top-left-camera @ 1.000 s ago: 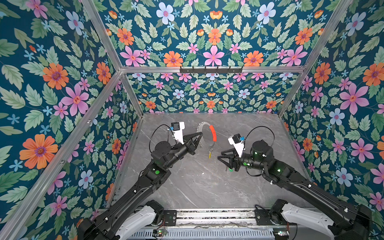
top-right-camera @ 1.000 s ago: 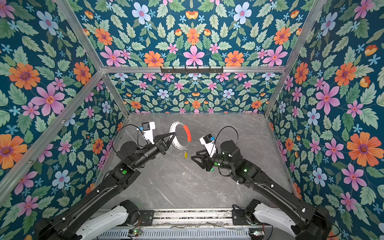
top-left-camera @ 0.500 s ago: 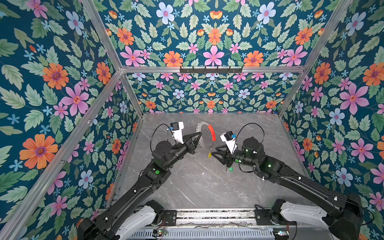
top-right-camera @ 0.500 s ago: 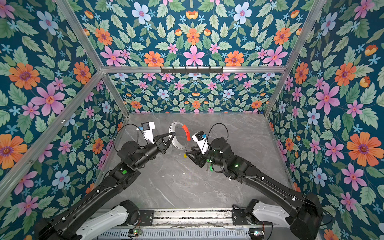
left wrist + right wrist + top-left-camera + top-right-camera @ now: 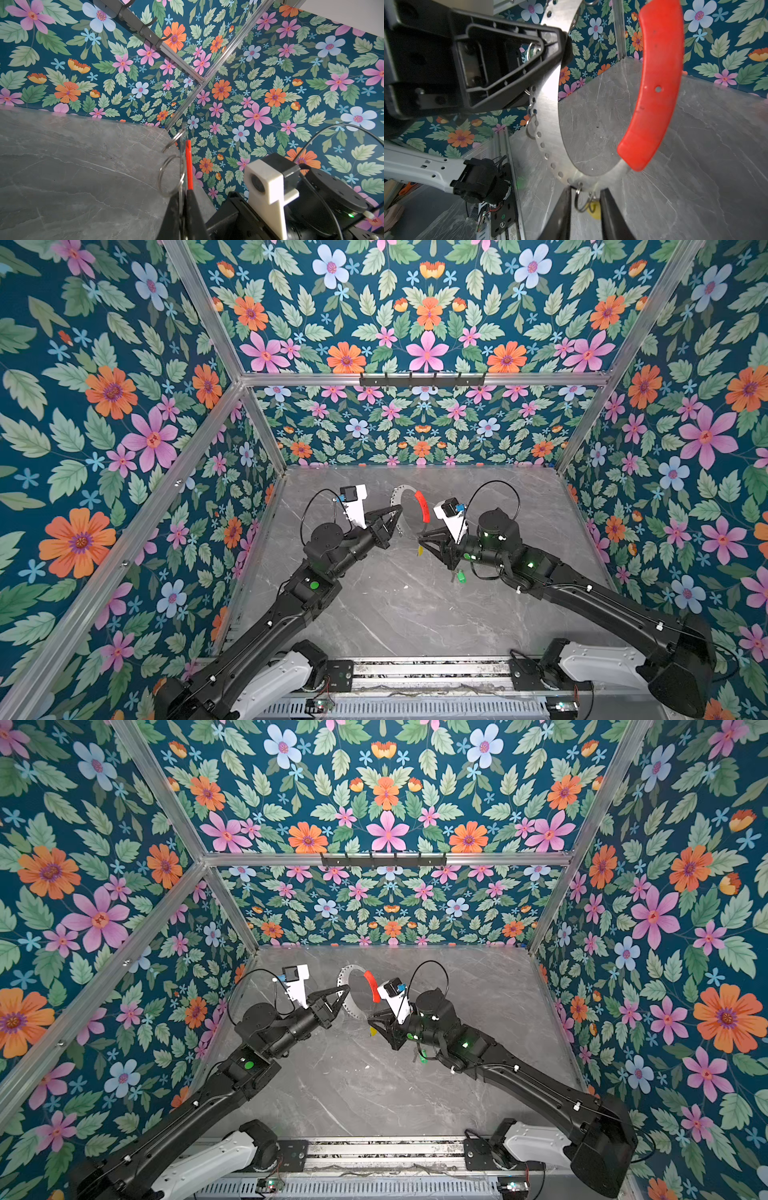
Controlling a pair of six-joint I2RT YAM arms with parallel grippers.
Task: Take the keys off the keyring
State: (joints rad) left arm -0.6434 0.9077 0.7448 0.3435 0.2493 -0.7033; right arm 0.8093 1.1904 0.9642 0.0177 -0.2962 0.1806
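My left claw (image 5: pixel 399 512) is pinched tight on the perforated band of the keyring (image 5: pixel 548 124) and holds it upright, with the red sleeve (image 5: pixel 656 87) on the arc opposite those tips. My right claw (image 5: pixel 585 192) sits at the ring's low end, jaws narrow but apart. A small silver ring (image 5: pixel 578 200) and the yellow key (image 5: pixel 595 210) hang between them — whether my pads touch either, I cannot tell. The green key (image 5: pixel 459 576) lies on the table (image 5: pixel 395 614) under my right wrist — off the keyring.

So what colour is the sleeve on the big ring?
The sleeve is red; best in right wrist view.
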